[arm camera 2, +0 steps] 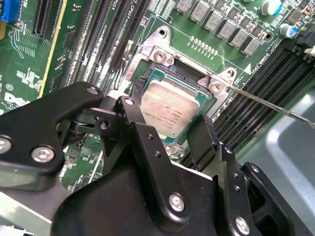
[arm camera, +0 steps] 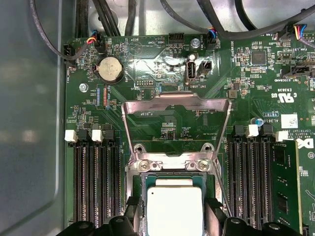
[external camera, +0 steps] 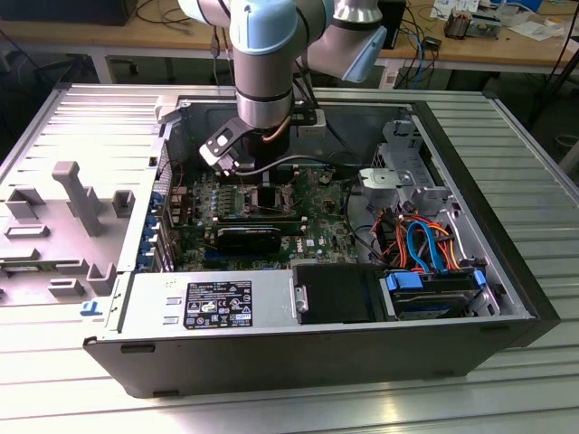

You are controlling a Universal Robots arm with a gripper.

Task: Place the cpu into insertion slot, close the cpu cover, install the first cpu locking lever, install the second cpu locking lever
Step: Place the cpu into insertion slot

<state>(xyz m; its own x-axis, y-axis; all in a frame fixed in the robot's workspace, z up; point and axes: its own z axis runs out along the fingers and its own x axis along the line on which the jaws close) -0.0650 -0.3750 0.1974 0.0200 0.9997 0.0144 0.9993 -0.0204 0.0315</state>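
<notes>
While the cpu [arm camera: 174, 204] sits in the insertion slot [arm camera 2: 187, 73] beside the raised cpu cover [arm camera: 174, 101], the fingers [arm camera: 215, 216] pinch its opposite edges, rightly: it seems light, stiff, delicate.

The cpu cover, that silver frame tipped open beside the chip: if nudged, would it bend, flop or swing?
The cpu cover looks like thin sheet metal, so probably stiff, yet bendable if forced. It meets the insertion slot at a screwed bar, so it would likely pivot there, not slide. Its big window suggests little weight.
</notes>
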